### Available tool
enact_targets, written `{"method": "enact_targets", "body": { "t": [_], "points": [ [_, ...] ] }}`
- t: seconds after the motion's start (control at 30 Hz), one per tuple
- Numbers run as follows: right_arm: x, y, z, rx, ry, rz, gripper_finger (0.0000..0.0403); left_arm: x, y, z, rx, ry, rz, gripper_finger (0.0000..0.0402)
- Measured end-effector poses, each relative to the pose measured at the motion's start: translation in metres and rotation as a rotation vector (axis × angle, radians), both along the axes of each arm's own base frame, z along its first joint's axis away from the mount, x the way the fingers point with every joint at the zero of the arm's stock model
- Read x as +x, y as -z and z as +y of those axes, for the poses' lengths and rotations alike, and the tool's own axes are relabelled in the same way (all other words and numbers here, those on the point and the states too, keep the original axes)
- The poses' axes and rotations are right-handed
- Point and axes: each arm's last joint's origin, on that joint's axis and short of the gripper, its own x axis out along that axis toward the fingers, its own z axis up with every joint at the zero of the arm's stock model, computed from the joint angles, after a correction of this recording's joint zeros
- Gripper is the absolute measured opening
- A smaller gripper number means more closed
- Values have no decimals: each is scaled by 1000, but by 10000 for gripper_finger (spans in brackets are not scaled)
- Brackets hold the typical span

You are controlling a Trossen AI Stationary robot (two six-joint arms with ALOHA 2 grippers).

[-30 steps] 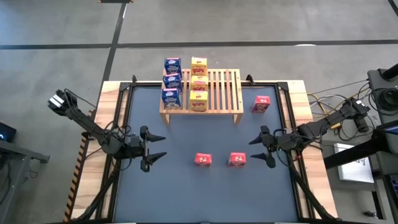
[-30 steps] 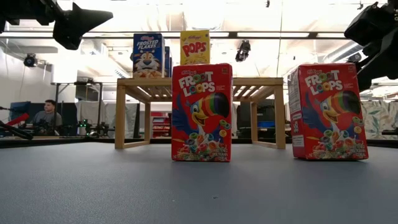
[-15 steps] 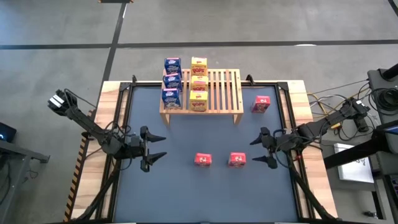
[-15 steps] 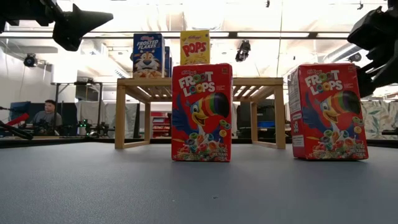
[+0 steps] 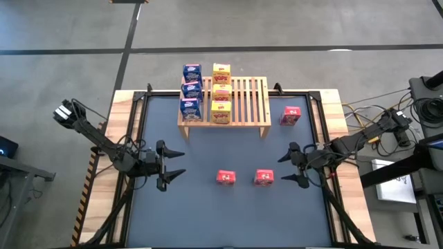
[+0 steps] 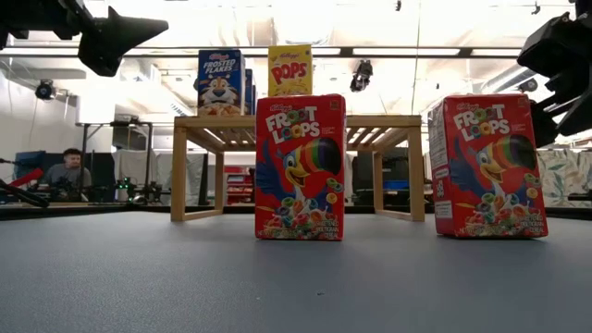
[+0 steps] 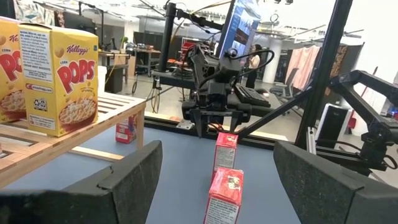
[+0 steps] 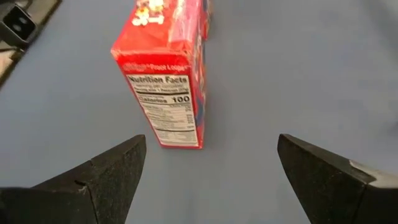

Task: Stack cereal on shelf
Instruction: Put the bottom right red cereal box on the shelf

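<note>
Behind your dark blue table (image 5: 208, 214), a person (image 6: 67, 172) sits at a desk at the room's far left, under bright ceiling lights (image 6: 388, 51). Cables (image 5: 360, 111) trail across the grey concrete floor (image 5: 291, 24) beside you.

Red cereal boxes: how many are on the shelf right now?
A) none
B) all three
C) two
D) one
A: in the high view the shelf carries only blue boxes and yellow boxes; two red boxes stand on the table in front of it, and the third red box stands on the table off the shelf's right end.
</note>
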Motion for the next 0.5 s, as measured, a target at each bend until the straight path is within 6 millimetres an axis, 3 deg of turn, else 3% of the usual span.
{"method": "enact_targets", "body": {
  "t": [0.5],
  "points": [
    [15,15,6,-38,5,43,347,0,1,0,8,0,10,292]
  ]
}}
